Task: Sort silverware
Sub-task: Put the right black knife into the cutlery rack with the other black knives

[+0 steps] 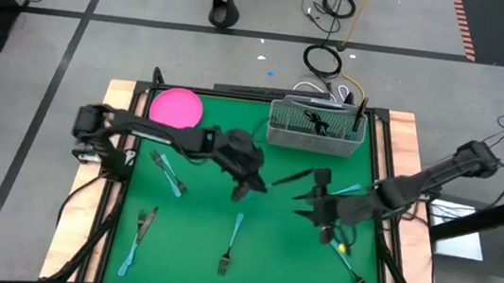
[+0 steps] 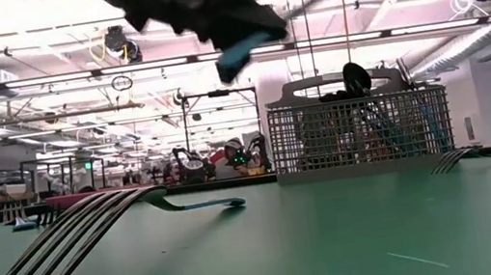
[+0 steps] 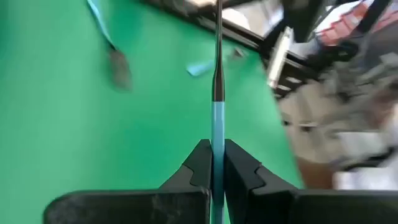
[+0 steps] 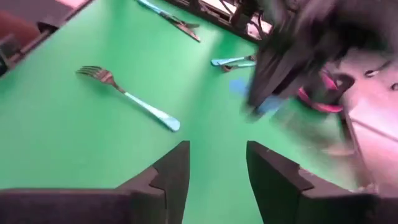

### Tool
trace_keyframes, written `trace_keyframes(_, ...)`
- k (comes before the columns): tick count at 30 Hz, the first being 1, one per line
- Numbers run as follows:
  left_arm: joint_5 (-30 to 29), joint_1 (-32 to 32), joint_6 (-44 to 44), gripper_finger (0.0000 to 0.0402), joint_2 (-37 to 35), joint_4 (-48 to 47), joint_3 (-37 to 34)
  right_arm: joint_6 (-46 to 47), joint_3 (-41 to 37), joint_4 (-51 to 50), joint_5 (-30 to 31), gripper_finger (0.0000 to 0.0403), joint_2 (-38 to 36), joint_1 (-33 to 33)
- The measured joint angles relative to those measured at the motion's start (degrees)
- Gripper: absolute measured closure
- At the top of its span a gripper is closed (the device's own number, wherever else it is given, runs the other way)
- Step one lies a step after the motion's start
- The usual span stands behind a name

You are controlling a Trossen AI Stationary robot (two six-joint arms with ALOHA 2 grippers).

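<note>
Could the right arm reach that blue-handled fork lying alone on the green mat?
Probably yes: the right gripper is open and empty, and the blue-handled fork lies on bare green mat with nothing between them.

Using the wire mesh basket at the mat's far edge as the mark: just in front of it both grippers crowd the middle, the left gripper clamped on a piece of silverware, the right gripper open. Nearer, forks lie scattered with bare green mat between them.
</note>
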Motion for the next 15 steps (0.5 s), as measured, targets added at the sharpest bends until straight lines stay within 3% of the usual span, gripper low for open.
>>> trace_keyframes(3,-5.32,-0.06,8.53,0.0386,-5.77,-1.92,-0.66,1.78,-4.61,2.67,-0.07,0.0263,-4.98,0.49)
trace_keyframes(7,-12.37,0.93,14.3,0.0386,-13.22,2.49,-7.55,-0.44,-14.46,18.48,0.21,0.0272,-9.56,-0.13)
trace_keyframes(11,-11.99,4.48,12.84,0.0386,-19.18,21.79,-19.67,-4.9,-25.93,47.27,0.8,0.0279,-9.71,-3.52)
trace_keyframes(13,-11.66,4.44,12.4,0.0386,-19.43,33.91,-24.41,-5.27,-29.44,63.19,2.43,0.028,-7.31,-6.48)
trace_keyframes(15,-11.64,3.67,14.05,0.0386,-17.84,42.46,-26.6,-3.91,-31.0,71.45,3.74,0.0281,-4.96,-9.71)
